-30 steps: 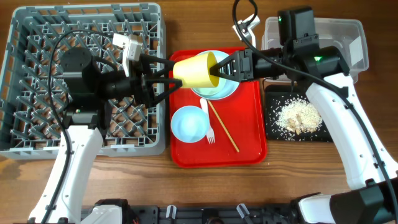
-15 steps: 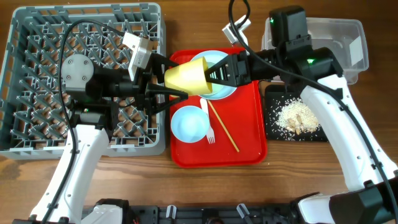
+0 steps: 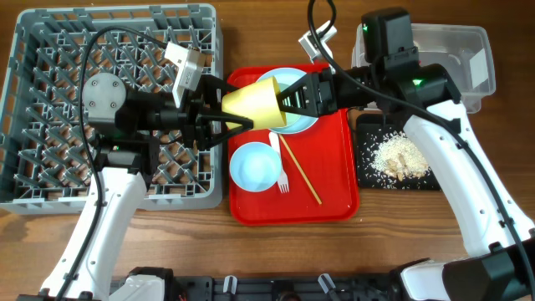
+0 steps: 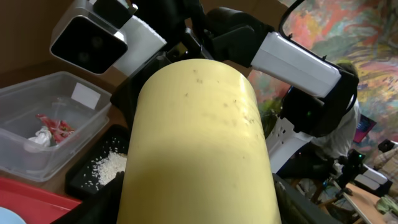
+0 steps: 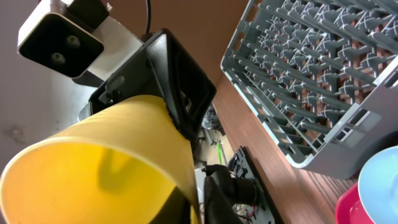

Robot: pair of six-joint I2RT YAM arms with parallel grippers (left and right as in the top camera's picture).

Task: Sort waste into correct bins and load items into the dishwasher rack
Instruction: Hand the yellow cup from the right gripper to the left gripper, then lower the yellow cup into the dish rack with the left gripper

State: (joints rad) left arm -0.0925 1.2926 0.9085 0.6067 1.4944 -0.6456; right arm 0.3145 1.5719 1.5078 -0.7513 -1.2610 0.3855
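Yellow cup (image 3: 255,102) lies sideways, long axis left-right. Right end effector (image 3: 287,99) is clamped on its rim. Left end effector (image 3: 236,105) straddles the base, closure unclear. Dishwasher rack (image 3: 50,50) lies left.

Left arm (image 3: 104,92) blocks rack (image 3: 42,50) rt side; far-left cells open.

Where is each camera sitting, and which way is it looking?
Overhead: above the table, looking straight down on the dishwasher rack, red tray, left gripper and right gripper.
Left wrist: on the left arm, looking along the yellow cup toward the right arm and clear tub; its own fingers flank the cup.
Right wrist: on the right arm, looking into the cup toward the rack; own fingers unclear.
Shared: every view shows the cup.
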